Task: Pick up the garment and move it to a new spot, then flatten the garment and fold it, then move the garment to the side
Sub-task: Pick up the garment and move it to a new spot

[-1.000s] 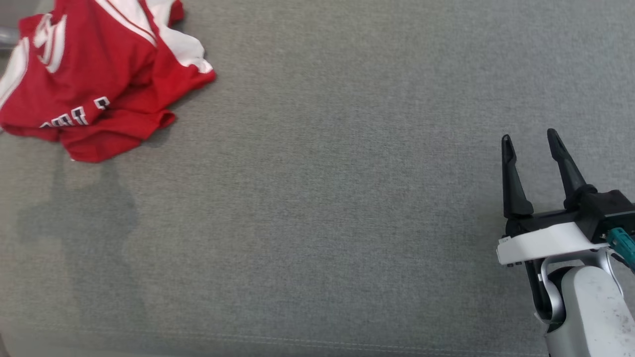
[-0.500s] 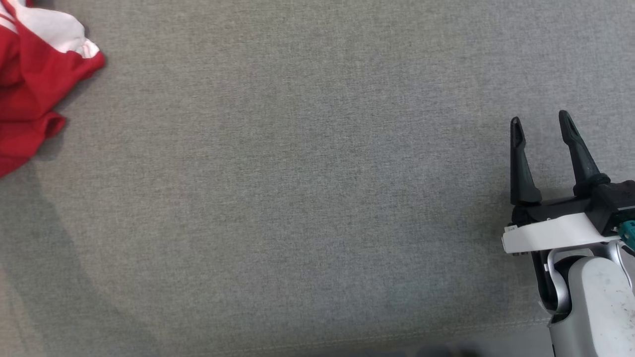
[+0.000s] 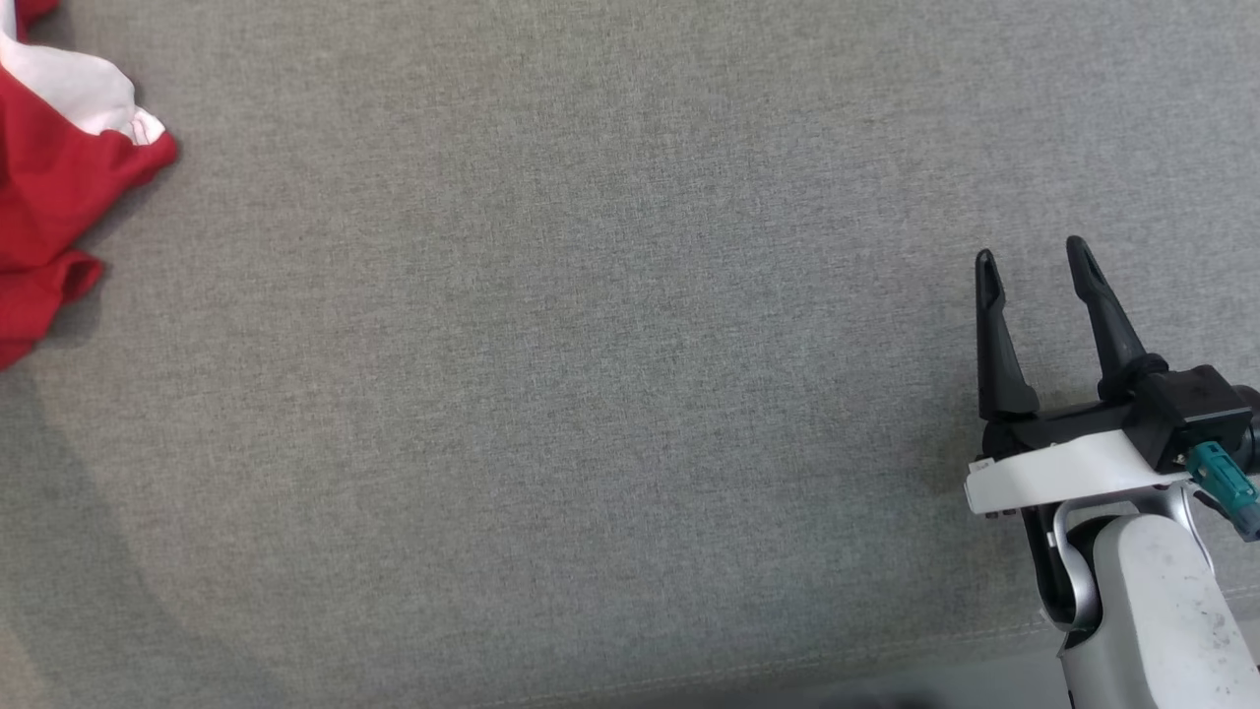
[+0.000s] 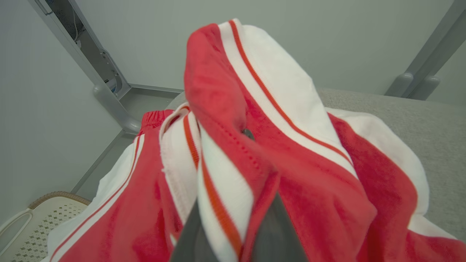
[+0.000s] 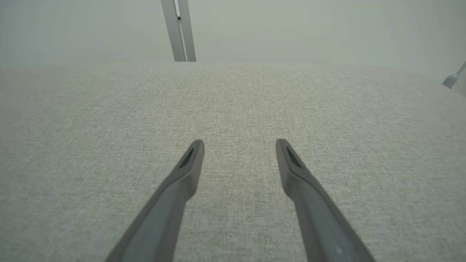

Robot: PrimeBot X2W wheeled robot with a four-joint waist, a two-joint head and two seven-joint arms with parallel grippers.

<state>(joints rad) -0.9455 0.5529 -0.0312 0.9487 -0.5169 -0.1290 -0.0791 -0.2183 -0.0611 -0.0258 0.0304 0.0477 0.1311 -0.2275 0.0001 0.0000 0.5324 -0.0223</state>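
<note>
The left gripper (image 4: 248,135) has its jaws closed on a bunched fold of the red-and-white jersey (image 4: 291,163). Its two dark fingers run up into the cloth, and the fabric drapes over and around them in loose ridges. That looks like a pinch taken near the top of the heap, so that the rest can hang free when it is carried to a new spot. In the head view the jersey (image 3: 49,197) sits crumpled at the far left edge of the tabletop (image 3: 591,394), with a white panel showing above the red. The right gripper (image 3: 1030,256) is well apart from it at the lower right. Its jaws are spread wide with nothing between them, and it is held low over the bare cloth surface, probably waiting until the garment needs spreading with two hands. The tabletop (image 5: 233,102) is covered in grey woven fabric, flat and unmarked, with a stitched seam running along its near edge. Plain pale grey-green walls stand behind it. A metal frame post (image 5: 178,32) rises at the back, and another slanted post (image 4: 109,98) shows in the left wrist view. In that same view a cream perforated basket (image 4: 32,225) sits below and beside the surface.
</note>
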